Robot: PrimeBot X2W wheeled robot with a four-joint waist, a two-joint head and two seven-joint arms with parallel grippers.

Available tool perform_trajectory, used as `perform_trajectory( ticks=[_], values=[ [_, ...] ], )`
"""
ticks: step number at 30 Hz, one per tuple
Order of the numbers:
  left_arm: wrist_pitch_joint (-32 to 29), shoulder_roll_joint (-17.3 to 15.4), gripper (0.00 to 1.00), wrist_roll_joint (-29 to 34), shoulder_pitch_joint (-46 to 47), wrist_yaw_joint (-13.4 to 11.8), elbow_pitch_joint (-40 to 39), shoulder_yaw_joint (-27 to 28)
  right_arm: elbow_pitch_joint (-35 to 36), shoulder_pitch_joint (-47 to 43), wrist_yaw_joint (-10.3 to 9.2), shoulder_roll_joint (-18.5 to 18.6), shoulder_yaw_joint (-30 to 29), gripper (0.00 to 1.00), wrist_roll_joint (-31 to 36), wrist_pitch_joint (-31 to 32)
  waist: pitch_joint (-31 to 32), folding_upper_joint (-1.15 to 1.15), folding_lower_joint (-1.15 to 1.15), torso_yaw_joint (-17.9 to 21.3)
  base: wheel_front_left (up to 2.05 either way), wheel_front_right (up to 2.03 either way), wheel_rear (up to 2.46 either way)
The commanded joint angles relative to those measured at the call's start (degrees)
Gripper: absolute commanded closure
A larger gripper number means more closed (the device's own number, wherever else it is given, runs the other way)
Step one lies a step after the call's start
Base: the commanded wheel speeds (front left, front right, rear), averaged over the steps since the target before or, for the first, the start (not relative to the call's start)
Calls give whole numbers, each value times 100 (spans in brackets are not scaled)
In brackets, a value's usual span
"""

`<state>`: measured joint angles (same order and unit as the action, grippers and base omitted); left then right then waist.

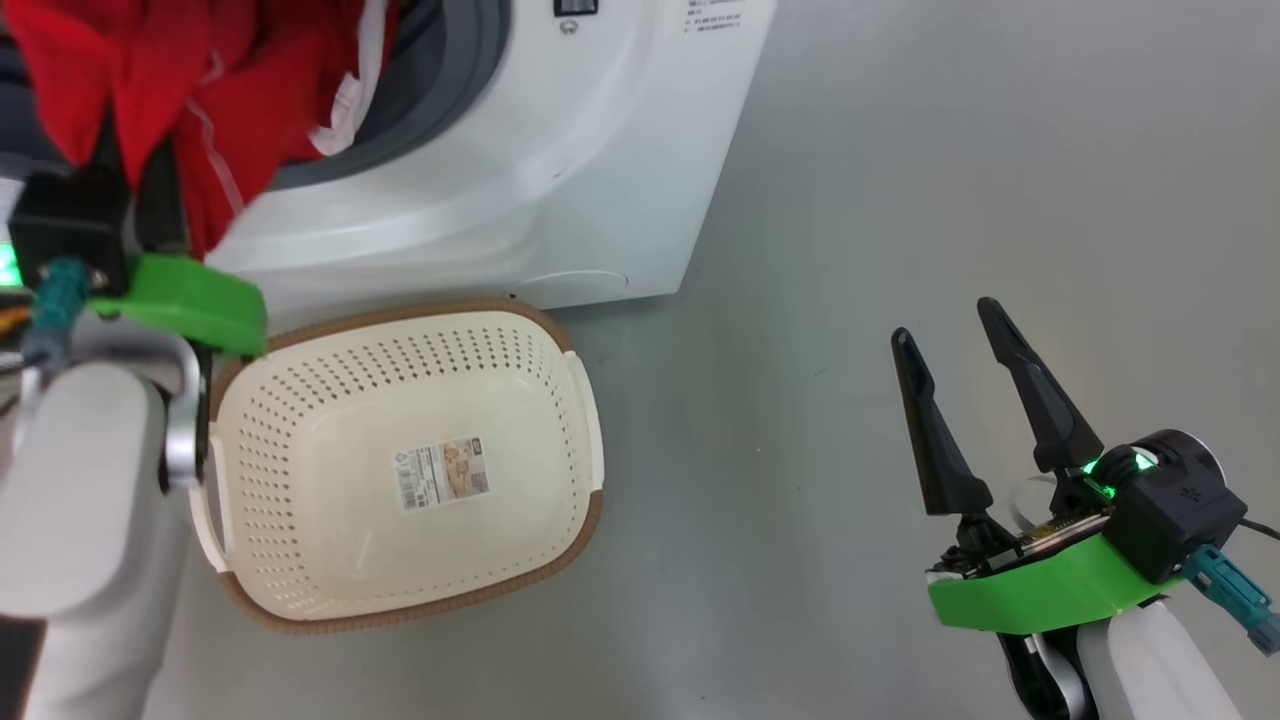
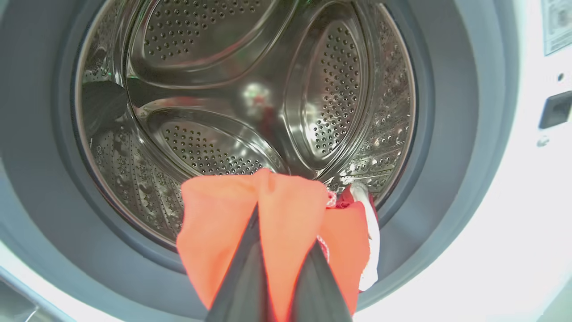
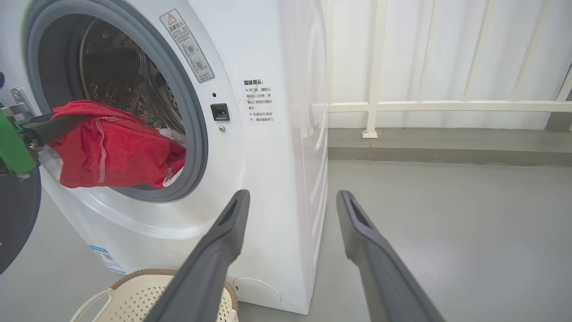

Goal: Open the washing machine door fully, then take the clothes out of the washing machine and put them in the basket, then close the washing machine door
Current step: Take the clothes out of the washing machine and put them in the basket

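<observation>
At the gasket [image 2: 451,134], left claw [image 2: 282,243] seemingly gripping clothes [image 2: 214,223], basket [image 1: 300,400] below

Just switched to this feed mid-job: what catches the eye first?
The bright red clothes, pinched in the shut left gripper and hanging at the washing machine's open mouth. In front of the machine, the cream basket sits empty on the floor. The right gripper hovers open, off to the right.
</observation>
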<state>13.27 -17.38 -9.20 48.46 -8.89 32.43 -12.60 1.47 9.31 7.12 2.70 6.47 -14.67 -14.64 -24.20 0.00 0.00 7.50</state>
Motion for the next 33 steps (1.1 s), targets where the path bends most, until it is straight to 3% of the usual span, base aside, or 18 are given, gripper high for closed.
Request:
perform_trajectory(
  ticks=[1, 33],
  values=[
    [-41, -286, 100, -67, -223, -92, -413, 134, 109, -143, 36, 18, 101, 0, -59, -36, 123, 0, 0, -47, 0, 0, 0],
    [-842, -347, 100, -173, -2601, -735, -3714, -92, 122, -419, 36, 18, -101, 0, -102, -36, 879, 0, 0, -181, 0, 0, 0]
  ],
)
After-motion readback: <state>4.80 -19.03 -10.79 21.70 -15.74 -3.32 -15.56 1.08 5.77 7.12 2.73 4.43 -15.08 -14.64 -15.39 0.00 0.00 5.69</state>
